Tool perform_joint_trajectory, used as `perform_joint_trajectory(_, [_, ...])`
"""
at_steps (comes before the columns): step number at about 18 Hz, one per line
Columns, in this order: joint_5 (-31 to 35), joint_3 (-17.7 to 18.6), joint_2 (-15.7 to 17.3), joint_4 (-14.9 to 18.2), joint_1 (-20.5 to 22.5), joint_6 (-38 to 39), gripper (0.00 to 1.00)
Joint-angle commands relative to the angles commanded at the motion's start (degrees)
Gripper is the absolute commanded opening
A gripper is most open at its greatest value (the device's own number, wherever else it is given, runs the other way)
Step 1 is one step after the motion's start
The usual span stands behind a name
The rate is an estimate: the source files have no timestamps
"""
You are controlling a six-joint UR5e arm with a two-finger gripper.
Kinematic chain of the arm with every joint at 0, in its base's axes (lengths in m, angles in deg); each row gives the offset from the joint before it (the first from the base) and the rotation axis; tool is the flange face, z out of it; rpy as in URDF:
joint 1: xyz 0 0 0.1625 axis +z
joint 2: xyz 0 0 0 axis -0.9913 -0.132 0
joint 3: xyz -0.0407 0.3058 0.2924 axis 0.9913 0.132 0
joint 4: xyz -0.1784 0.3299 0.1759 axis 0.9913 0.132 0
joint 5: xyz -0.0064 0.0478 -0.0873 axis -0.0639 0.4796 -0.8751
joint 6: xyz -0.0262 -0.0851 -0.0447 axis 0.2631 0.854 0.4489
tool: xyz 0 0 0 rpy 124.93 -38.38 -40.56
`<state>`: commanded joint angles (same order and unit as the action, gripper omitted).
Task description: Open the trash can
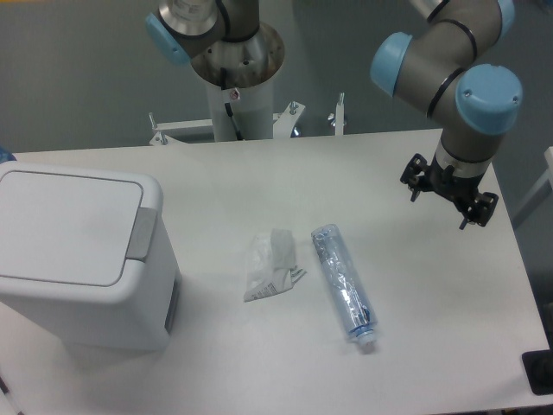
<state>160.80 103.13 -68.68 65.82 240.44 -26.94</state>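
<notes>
The trash can (82,285) is a large white boxy bin standing at the left of the table. Its flat lid (65,225) lies shut, with a grey push tab (143,233) on its right edge. My gripper (448,199) hangs over the right side of the table, far from the bin and well to the right of the tab. It points downward, its black fingers spread apart with nothing between them. The wrist above it hides part of the fingers.
A crumpled clear plastic wrapper (272,264) lies mid-table. To its right lies a clear plastic bottle (344,285), cap toward the front edge. The arm's base column (238,86) stands at the back. A black object (540,373) sits at the front right corner.
</notes>
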Motion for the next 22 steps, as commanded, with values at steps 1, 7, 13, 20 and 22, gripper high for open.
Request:
perform_joint_trajectory(1, [0.1, 0.0, 0.0, -0.1, 0.0, 0.0, 1.00])
perform_joint_trajectory(7, [0.3, -0.3, 0.0, 0.3, 0.0, 0.0, 1.00])
perform_joint_trajectory(13, [-1.5, -4.1, -1.0, 5.1, -0.1, 0.0, 1.00])
perform_joint_trajectory(20, [-2.8, -6.8, -1.6, 9.4, -0.3, 3.9, 1.00])
perform_joint_trajectory(22, [-2.8, -8.9, -1.8, 13.0, -0.7, 6.9, 1.00])
